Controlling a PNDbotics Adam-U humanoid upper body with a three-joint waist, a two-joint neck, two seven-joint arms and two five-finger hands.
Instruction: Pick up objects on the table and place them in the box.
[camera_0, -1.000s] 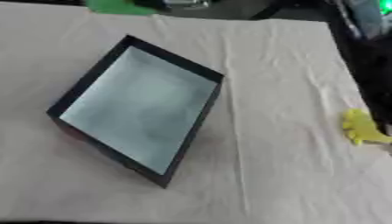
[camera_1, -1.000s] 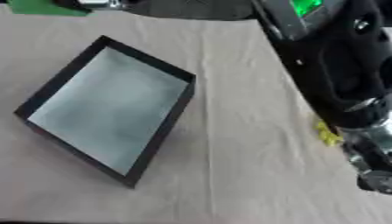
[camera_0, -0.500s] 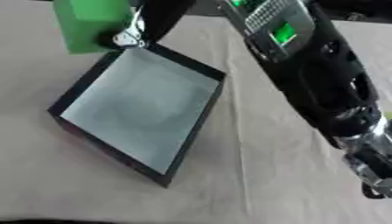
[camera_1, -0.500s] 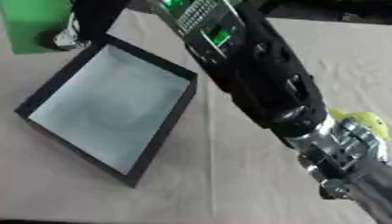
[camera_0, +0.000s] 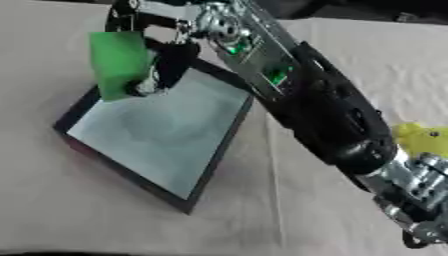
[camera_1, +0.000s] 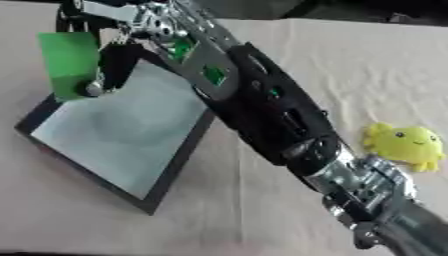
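Change since earlier: the right arm (camera_0: 324, 110), which a second ago was only at the right edge and half a second ago had reached toward the box's far corner, now stretches further across, and the green block (camera_0: 120, 64) has come down from the top edge to sit over the box's upper-left corner. The whole picture has not shifted, so the camera has not moved.
Right hand: the right hand (camera_0: 164, 65) is at the end of the long black arm, its dark fingers curled against the right side of the green block, holding it.
Green block: a flat-sided bright green piece, held upright and overlapping the far-left rim of the box; whether it touches the rim or hangs above it cannot be told.
Box: the box (camera_1: 37, 114) is a shallow black-walled tray with a pale grey-blue floor, lying askew on the cloth, one corner toward the near edge; nothing lies on the visible part of its floor.
Yellow toy: a yellow plush toy (camera_1: 404, 145) with small dark eyes lies on the cloth to the right, well apart from the box and just beside the forearm.
Table cloth: a beige cloth (camera_1: 332, 60) with soft creases covers the table.
Left hand: shows in neither view.
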